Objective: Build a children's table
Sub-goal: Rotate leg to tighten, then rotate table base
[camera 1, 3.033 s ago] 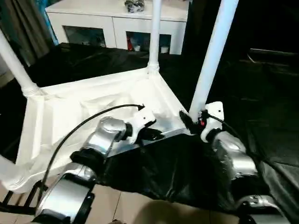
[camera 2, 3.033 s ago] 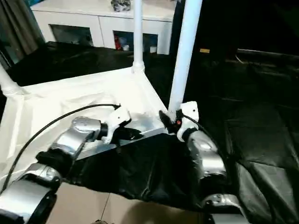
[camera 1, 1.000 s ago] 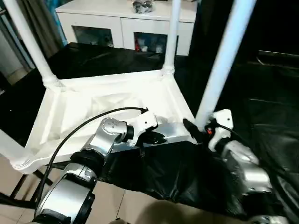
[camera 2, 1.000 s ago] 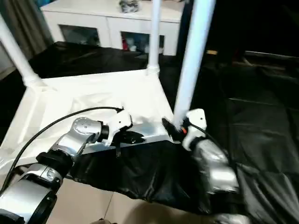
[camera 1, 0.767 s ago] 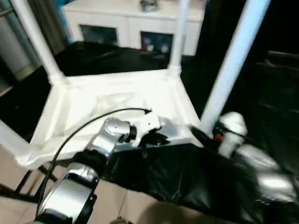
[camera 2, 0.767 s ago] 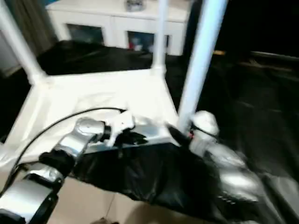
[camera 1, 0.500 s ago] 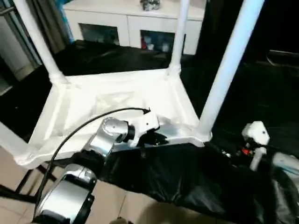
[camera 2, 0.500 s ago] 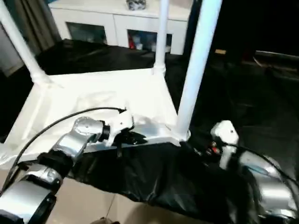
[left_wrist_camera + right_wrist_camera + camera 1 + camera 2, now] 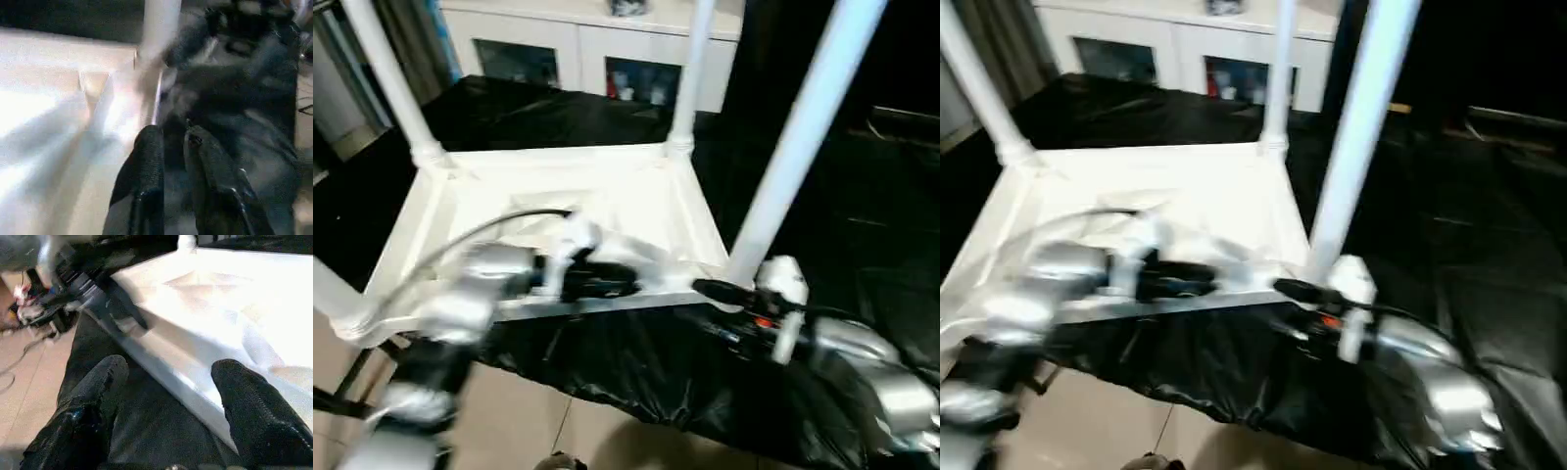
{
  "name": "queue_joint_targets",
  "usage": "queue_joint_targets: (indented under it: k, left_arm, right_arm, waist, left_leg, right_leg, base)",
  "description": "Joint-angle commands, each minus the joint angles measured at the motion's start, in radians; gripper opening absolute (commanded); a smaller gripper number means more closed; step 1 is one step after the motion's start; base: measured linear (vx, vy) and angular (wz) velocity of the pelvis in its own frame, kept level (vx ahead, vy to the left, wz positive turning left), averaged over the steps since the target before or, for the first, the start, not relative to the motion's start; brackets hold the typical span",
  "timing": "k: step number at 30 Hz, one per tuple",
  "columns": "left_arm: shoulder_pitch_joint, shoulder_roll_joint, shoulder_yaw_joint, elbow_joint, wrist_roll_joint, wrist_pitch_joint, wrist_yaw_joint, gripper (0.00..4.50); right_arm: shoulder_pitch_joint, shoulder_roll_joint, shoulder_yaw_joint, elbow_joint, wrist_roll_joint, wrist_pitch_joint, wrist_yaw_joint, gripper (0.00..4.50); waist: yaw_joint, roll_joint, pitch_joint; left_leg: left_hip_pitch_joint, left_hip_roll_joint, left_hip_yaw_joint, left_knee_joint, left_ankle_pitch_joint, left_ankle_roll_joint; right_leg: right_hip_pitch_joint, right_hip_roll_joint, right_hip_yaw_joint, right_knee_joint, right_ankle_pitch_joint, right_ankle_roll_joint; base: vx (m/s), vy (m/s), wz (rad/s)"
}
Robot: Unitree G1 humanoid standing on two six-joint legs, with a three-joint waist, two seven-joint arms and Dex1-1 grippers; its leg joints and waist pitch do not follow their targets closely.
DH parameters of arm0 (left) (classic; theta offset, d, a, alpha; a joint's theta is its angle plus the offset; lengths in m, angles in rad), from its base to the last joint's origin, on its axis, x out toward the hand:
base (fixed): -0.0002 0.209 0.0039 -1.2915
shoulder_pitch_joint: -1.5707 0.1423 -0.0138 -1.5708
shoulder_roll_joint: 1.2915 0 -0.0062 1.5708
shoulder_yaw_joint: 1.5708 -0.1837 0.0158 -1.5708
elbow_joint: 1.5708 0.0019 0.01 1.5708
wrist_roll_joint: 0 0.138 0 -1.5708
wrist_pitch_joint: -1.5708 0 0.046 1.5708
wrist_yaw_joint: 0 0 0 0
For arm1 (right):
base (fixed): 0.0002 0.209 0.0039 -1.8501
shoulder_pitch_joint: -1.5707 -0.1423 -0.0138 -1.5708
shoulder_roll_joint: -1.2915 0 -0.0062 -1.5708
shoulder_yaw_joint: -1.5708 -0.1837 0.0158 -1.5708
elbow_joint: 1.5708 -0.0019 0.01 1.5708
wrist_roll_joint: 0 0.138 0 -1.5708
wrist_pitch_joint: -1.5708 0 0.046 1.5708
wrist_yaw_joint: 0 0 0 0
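Observation:
The children's table lies upside down: a white tabletop (image 9: 558, 191) with its ribbed underside up and white legs standing in its corner sockets, among them the near right leg (image 9: 803, 137) and the far right leg (image 9: 690, 69). My left gripper (image 9: 626, 279) is at the tabletop's near rim, its fingers (image 9: 146, 152) a narrow gap apart with nothing between them. My right gripper (image 9: 705, 305) points left just in front of the near right corner socket. Its fingers (image 9: 93, 396) are wide apart, with the rim (image 9: 195, 372) ahead of them.
A black sheet (image 9: 862, 225) covers the surface under and to the right of the tabletop. A white glass-doored cabinet (image 9: 587, 59) stands behind. Tiled floor (image 9: 509, 421) shows at the near left, beyond the sheet's edge.
My right gripper has swung back left toward the near right corner. My left arm has shifted at the rim and its fingers have parted slightly. The camera has also moved.

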Motion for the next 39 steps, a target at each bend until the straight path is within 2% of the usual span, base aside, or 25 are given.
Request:
queue_joint_targets:
  k: [1, 2, 3, 4, 5, 6, 7, 8, 9, 10, 11, 12, 13, 15, 17, 18, 20, 21, 23, 26, 29, 32, 36, 38, 39]
  left_arm:
    - [0.046, 0.063, -0.008, -0.114, -0.023, 0.103, -0.034, 1.34]
    - [0.077, 0.101, -0.006, -0.169, -0.038, 0.151, -0.038, 1.34]
    - [0.105, 0.134, 0.0, -0.217, -0.053, 0.195, -0.039, 1.5]
    - [0.128, 0.156, 0.007, -0.25, -0.063, 0.223, -0.036, 1.7]
    - [0.135, 0.162, 0.009, -0.26, -0.065, 0.231, -0.035, 1.7]
    - [0.164, 0.187, 0.019, -0.302, -0.071, 0.263, -0.031, 1.7]
    - [0.187, 0.201, 0.024, -0.331, -0.064, 0.278, -0.016, 1.73]
    - [0.2, 0.21, 0.027, -0.349, -0.058, 0.288, -0.006, 1.99]
    - [0.204, 0.212, 0.027, -0.353, -0.055, 0.288, -0.003, 2.11]
    - [0.21, 0.216, 0.028, -0.359, -0.051, 0.287, 0.001, 2.11]
    - [0.229, 0.223, 0.032, -0.372, -0.03, 0.274, 0.035, 2.14]
    - [0.229, 0.223, 0.032, -0.372, -0.03, 0.274, 0.035, 2.12]
    - [0.237, 0.226, 0.034, -0.377, -0.022, 0.267, 0.057, 2.29]
    - [0.248, 0.232, 0.025, -0.376, -0.001, 0.252, 0.101, 2.45]
    - [0.252, 0.235, 0.021, -0.38, 0.005, 0.252, 0.118, 2.56]
    - [0.247, 0.226, 0.025, -0.368, 0.02, 0.235, 0.155, 2.56]
    - [0.241, 0.22, 0.029, -0.357, 0.028, 0.222, 0.169, 2.56]
    - [0.234, 0.215, 0.031, -0.339, 0.038, 0.199, 0.192, 2.56]
    - [0.224, 0.214, 0.025, -0.311, 0.052, 0.169, 0.217, 2.56]
    - [0.22, 0.217, 0.011, -0.289, 0.066, 0.149, 0.23, 2.56]
    - [0.205, 0.201, -0.023, -0.231, 0.101, 0.106, 0.269, 2.56]
    - [0.185, 0.179, -0.04, -0.186, 0.126, 0.076, 0.306, 2.56]
    - [0.141, 0.124, -0.067, -0.099, 0.166, 0.012, 0.379, 2.56]
    - [0.118, 0.104, -0.083, -0.056, 0.191, -0.024, 0.413, 2.56]
    - [0.104, 0.089, -0.086, -0.032, 0.196, -0.039, 0.435, 2.56]
  right_arm:
    - [-0.024, 0.033, 0.022, 0.04, -0.02, -0.005, -0.038, 3.19]
    - [-0.037, 0.061, 0.03, 0.059, -0.021, -0.004, -0.049, 3.19]
    - [-0.05, 0.091, 0.039, 0.08, -0.028, -0.013, -0.064, 3.19]
    - [-0.061, 0.119, 0.044, 0.099, -0.033, -0.023, -0.082, 3.19]
    - [-0.065, 0.129, 0.044, 0.106, -0.034, -0.024, -0.091, 3.19]
    - [-0.083, 0.172, 0.046, 0.138, -0.035, -0.032, -0.133, 3.19]
    - [-0.099, 0.207, 0.044, 0.168, -0.038, -0.046, -0.168, 3.19]
    - [-0.109, 0.229, 0.043, 0.187, -0.039, -0.055, -0.19, 3.19]
    - [-0.112, 0.236, 0.042, 0.193, -0.039, -0.057, -0.197, 3.19]
    - [-0.117, 0.248, 0.04, 0.203, -0.039, -0.06, -0.209, 3.19]
    - [-0.16, 0.318, 0.007, 0.29, -0.055, -0.101, -0.328, 3.19]
    - [-0.16, 0.318, 0.007, 0.29, -0.055, -0.101, -0.328, 3.19]
    - [-0.184, 0.354, -0.015, 0.339, -0.064, -0.124, -0.394, 3.19]
    - [-0.239, 0.399, -0.071, 0.437, -0.081, -0.186, -0.527, 3.19]
    - [-0.259, 0.41, -0.092, 0.471, -0.086, -0.21, -0.572, 3.19]
    - [-0.297, 0.412, -0.138, 0.527, -0.073, -0.258, -0.628, 3.19]
    - [-0.315, 0.407, -0.162, 0.551, -0.063, -0.28, -0.653, 3.19]
    - [-0.344, 0.395, -0.197, 0.592, -0.052, -0.304, -0.687, 3.19]
    - [-0.378, 0.371, -0.234, 0.647, -0.049, -0.339, -0.716, 3.19]
    - [-0.403, 0.346, -0.26, 0.692, -0.053, -0.368, -0.737, 3.19]
    - [-0.432, 0.295, -0.298, 0.749, -0.054, -0.406, -0.753, 3.19]
    - [-0.446, 0.259, -0.319, 0.782, -0.054, -0.425, -0.763, 3.19]
    - [-0.462, 0.191, -0.351, 0.832, -0.056, -0.457, -0.779, 3.19]
    - [-0.464, 0.164, -0.36, 0.85, -0.06, -0.472, -0.78, 3.19]
    - [-0.463, 0.15, -0.361, 0.859, -0.065, -0.482, -0.779, 3.19]
  waist:
    - [0.0, 0.0, -0.061]
    - [0.0, -0.01, -0.06]
    - [-0.001, -0.004, -0.062]
    - [-0.004, -0.009, -0.057]
    - [-0.005, -0.007, -0.057]
    - [-0.005, -0.011, -0.055]
    - [-0.004, -0.013, -0.052]
    - [-0.005, -0.013, -0.05]
    - [-0.003, -0.011, -0.049]
    - [0.002, -0.009, -0.047]
    - [-0.001, -0.009, -0.045]
    - [-0.004, -0.01, -0.043]
    - [-0.001, -0.007, -0.048]
    - [-0.007, -0.008, -0.047]
    - [-0.007, -0.007, -0.051]
    - [-0.007, -0.005, -0.051]
    - [-0.005, -0.005, -0.056]
    - [-0.007, -0.003, -0.056]
    - [-0.009, -0.004, -0.061]
    - [-0.006, -0.008, -0.064]
    - [-0.003, -0.013, -0.062]
    - [0.005, -0.01, -0.058]
    - [0.013, -0.012, -0.059]
    - [0.02, -0.014, -0.06]
    - [0.02, -0.013, -0.059]
  left_leg:
    - [0.029, 0.076, -0.036, -0.074, -0.201, 0.015]
    - [0.024, 0.076, -0.038, -0.077, -0.196, 0.011]
    - [0.026, 0.077, -0.039, -0.077, -0.198, 0.005]
    - [0.023, 0.073, -0.038, -0.08, -0.205, 0.001]
    - [0.024, 0.072, -0.036, -0.08, -0.216, -0.004]
    - [0.025, 0.072, -0.037, -0.08, -0.231, -0.013]
    - [0.025, 0.073, -0.038, -0.083, -0.258, -0.025]
    - [0.025, 0.072, -0.04, -0.085, -0.275, -0.035]
    - [0.028, 0.072, -0.04, -0.085, -0.286, -0.04]
    - [0.038, 0.073, -0.039, -0.085, -0.313, -0.051]
    - [0.036, 0.073, -0.042, -0.089, -0.34, -0.065]
    - [0.034, 0.072, -0.045, -0.092, -0.355, -0.076]
    - [0.038, 0.073, -0.047, -0.092, -0.366, -0.089]
    - [0.034, 0.071, -0.049, -0.095, -0.366, -0.104]
    - [0.041, 0.069, -0.044, -0.092, -0.346, -0.107]
    - [0.04, 0.068, -0.043, -0.092, -0.339, -0.104]
    - [0.038, 0.065, -0.04, -0.088, -0.302, -0.099]
    - [0.036, 0.065, -0.04, -0.087, -0.293, -0.097]
    - [0.035, 0.06, -0.036, -0.081, -0.245, -0.088]
    - [0.029, 0.058, -0.033, -0.074, -0.194, -0.06]
    - [0.031, 0.06, -0.032, -0.074, -0.209, -0.048]
    - [0.042, 0.063, -0.031, -0.075, -0.27, -0.067]
    - [0.037, 0.063, -0.035, -0.075, -0.291, -0.073]
    - [0.043, 0.061, -0.031, -0.07, -0.295, -0.074]
    - [0.037, 0.059, -0.033, -0.07, -0.293, -0.07]
  right_leg:
    - [0.026, -0.078, 0.061, -0.052, -0.194, -0.225]
    - [0.03, -0.079, 0.062, -0.047, -0.177, -0.229]
    - [0.03, -0.079, 0.061, -0.041, -0.166, -0.235]
    - [0.029, -0.077, 0.061, -0.043, -0.17, -0.238]
    - [0.027, -0.077, 0.062, -0.045, -0.178, -0.237]
    - [0.026, -0.08, 0.065, -0.046, -0.193, -0.237]
    - [0.023, -0.084, 0.067, -0.051, -0.234, -0.229]
    - [0.025, -0.083, 0.068, -0.054, -0.267, -0.217]
    - [0.022, -0.083, 0.068, -0.056, -0.285, -0.21]
    - [0.014, -0.082, 0.07, -0.062, -0.314, -0.196]
    - [0.011, -0.083, 0.071, -0.062, -0.339, -0.192]
    - [0.015, -0.084, 0.07, -0.063, -0.364, -0.186]
    - [0.014, -0.085, 0.07, -0.063, -0.372, -0.172]
    - [0.015, -0.083, 0.07, -0.058, -0.341, -0.175]
    - [0.014, -0.078, 0.071, -0.054, -0.292, -0.173]
    - [0.014, -0.076, 0.072, -0.053, -0.275, -0.174]
    - [0.019, -0.075, 0.071, -0.047, -0.213, -0.179]
    - [0.021, -0.073, 0.071, -0.044, -0.194, -0.179]
    - [0.026, -0.068, 0.069, -0.034, -0.115, -0.193]
    - [0.033, -0.069, 0.068, -0.027, -0.058, -0.208]
    - [0.032, -0.069, 0.068, -0.032, -0.096, -0.209]
    - [0.023, -0.069, 0.069, -0.042, -0.182, -0.194]
    - [0.026, -0.071, 0.071, -0.043, -0.208, -0.181]
    - [0.021, -0.071, 0.073, -0.045, -0.203, -0.183]
    - [0.025, -0.071, 0.073, -0.045, -0.209, -0.181]
  base:
    - [0.0, 0.0, 0.0]
    - [0.0, 0.0, 0.0]
    - [0.0, 0.0, 0.0]
    - [0.0, 0.0, 0.0]
    - [0.0, 0.0, 0.0]
    - [0.0, 0.0, 0.0]
    - [0.0, 0.0, 0.0]
    - [0.0, 0.0, 0.0]
    - [0.0, 0.0, 0.0]
    - [0.0, 0.0, 0.0]
    - [0.0, 0.0, 0.0]
    - [0.0, 0.0, 0.0]
    - [0.0, 0.0, 0.0]
    - [0.0, 0.0, 0.0]
    - [0.0, 0.0, 0.0]
    - [0.0, 0.0, 0.0]
    - [0.0, 0.0, 0.0]
    - [0.0, 0.0, 0.0]
    - [0.0, 0.0, 0.0]
    - [0.0, 0.0, 0.0]
    - [0.0, 0.0, 0.0]
    - [0.0, 0.0, 0.0]
    - [0.0, 0.0, 0.0]
    - [0.0, 0.0, 0.0]
    - [0.0, 0.0, 0.0]
